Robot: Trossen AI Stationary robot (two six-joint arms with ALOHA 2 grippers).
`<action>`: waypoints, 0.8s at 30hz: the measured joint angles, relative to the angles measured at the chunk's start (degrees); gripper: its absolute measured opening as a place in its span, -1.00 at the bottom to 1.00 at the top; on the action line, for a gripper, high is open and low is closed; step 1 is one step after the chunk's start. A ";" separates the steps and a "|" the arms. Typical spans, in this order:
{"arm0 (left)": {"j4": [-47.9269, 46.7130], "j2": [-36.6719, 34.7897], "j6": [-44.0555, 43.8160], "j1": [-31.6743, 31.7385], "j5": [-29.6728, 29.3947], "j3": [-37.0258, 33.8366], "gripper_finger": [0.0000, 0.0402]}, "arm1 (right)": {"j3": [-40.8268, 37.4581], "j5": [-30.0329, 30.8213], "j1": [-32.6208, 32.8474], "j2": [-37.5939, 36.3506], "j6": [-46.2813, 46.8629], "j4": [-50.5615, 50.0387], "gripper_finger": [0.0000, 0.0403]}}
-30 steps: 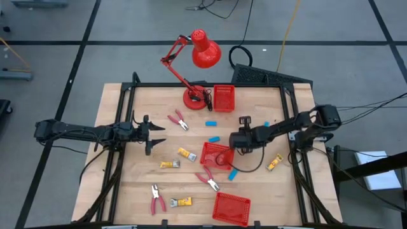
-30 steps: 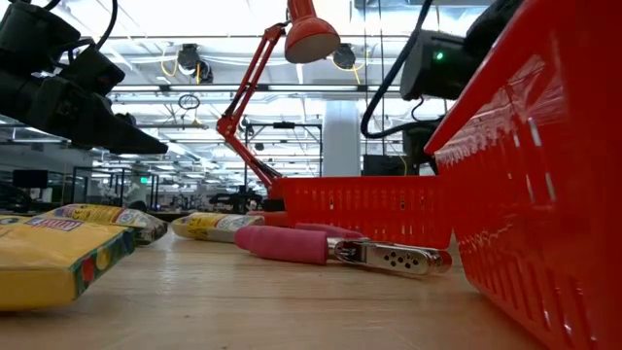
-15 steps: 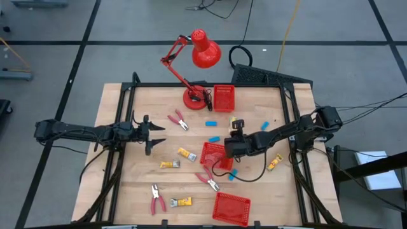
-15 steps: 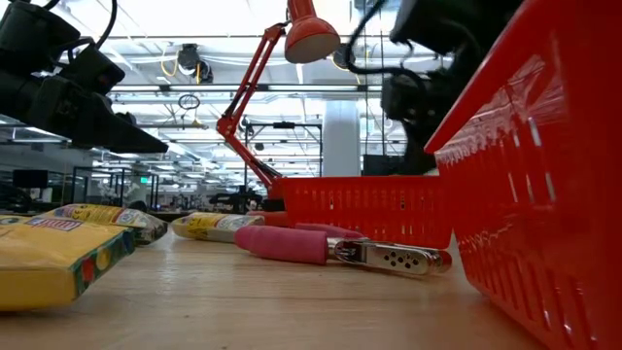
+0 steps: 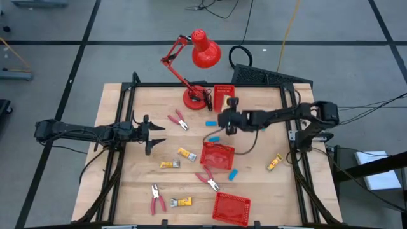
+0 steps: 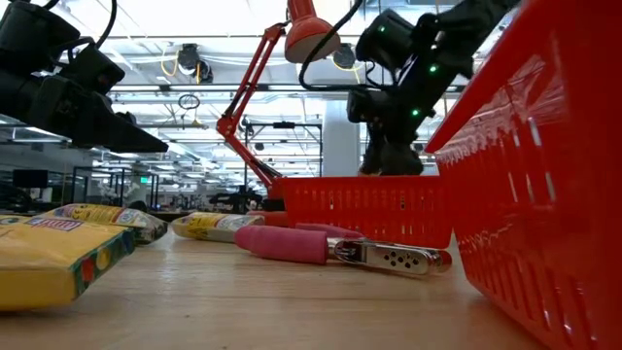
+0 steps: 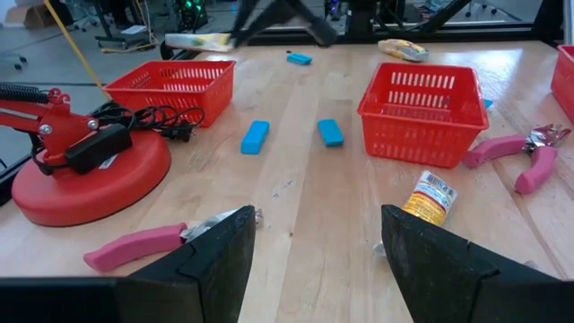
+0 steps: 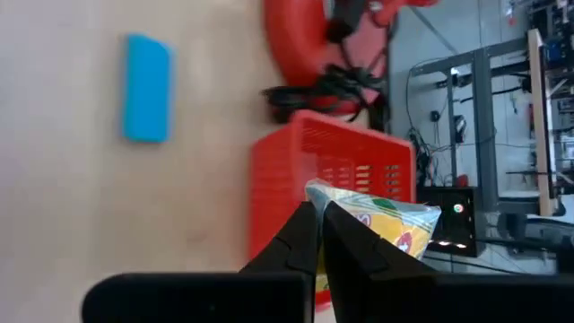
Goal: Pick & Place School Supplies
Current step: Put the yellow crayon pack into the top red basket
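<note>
My right gripper (image 5: 229, 112) hangs over the far middle of the table, by the far red basket (image 5: 224, 97), shut on a yellow tube-like packet (image 8: 386, 220). The left wrist view shows that packet (image 7: 199, 40) in the air above the far basket (image 7: 170, 85). At the left side my left gripper (image 5: 150, 133) waits open, holding nothing. Loose on the wood lie light-blue erasers (image 5: 214, 138), yellow packets (image 5: 186, 154) and red-handled pliers (image 5: 208, 180). My right gripper pinches the yellow packet by one end (image 8: 345, 211) between its two fingers. The rest of the packet sticks out past the fingertips. It is lifted clear of the table, with the far basket (image 8: 332, 170) behind it.
A red desk lamp stands with its base (image 5: 194, 97) beside the far basket. A second basket (image 5: 217, 155) stands mid-table and a third (image 5: 231, 208) at the near edge. More pliers (image 5: 179, 119), (image 5: 157, 199), an eraser (image 5: 233, 172) and a packet (image 5: 275, 163) lie scattered around them.
My right gripper has swung from beside the middle basket toward the table's far edge and a little to the left, rising and turning, still shut with the yellow packet carried along clear of the table.
</note>
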 joint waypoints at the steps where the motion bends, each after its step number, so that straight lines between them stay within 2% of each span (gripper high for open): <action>1: 0.02 -0.02 0.04 0.00 -0.02 0.00 0.21 | 0.00 -1.59 -1.41 0.00 -0.45 0.91 -1.00; 6: 0.02 -0.02 0.16 0.00 -0.07 0.00 0.21 | 0.00 -10.56 -7.68 -0.02 1.01 2.28 -1.00; 9: 0.02 -0.02 0.16 0.00 -0.09 0.00 0.21 | 0.00 -13.75 -9.65 -0.01 1.72 2.30 -1.00; 14: 0.04 -0.02 0.16 0.00 -0.57 0.00 0.21 | 0.00 -17.27 -11.24 -0.02 1.70 2.70 -1.00; 19: 0.04 -0.02 0.12 0.00 -0.57 0.00 0.21 | 0.00 -17.58 -11.54 -0.02 2.08 2.74 -0.99; 24: 0.04 -0.02 0.09 0.00 -0.56 0.00 0.21 | 0.00 -17.81 -11.47 -0.02 2.08 2.79 -0.84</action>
